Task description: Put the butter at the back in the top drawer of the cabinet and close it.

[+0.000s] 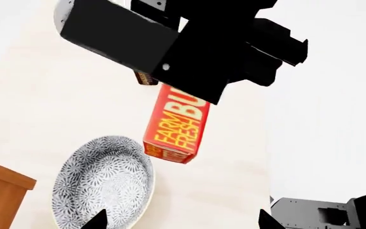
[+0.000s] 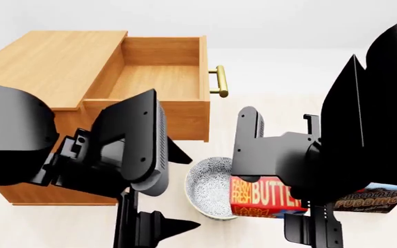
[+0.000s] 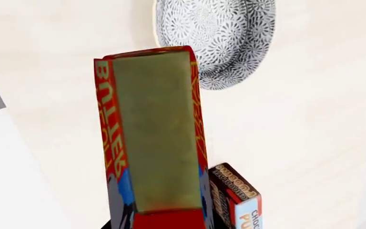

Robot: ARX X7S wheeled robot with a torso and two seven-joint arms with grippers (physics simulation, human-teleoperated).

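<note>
**Butter held above the floor, drawer open**

Jaws of the right gripper [image 1: 199, 88] pinch the butter [image 2: 266, 196] by one end, so the box hangs out from them, clear of the pale floor [image 3: 310, 119]. Just beside the box's free end lies the patterned bowl [image 2: 209, 191], and near the held end stands the pudding box [image 2: 371, 201]. Whether butter and pudding box touch cannot be told.

Jaws of the left gripper [image 2: 153, 227] are only partly in view, and whether they are spread or pressed together cannot be told; nothing shows between them. Beyond both grippers, the cabinet [image 2: 54, 62] has its top drawer [image 2: 161, 77] pulled out, brass handle [image 2: 219, 81] facing the right gripper.
</note>
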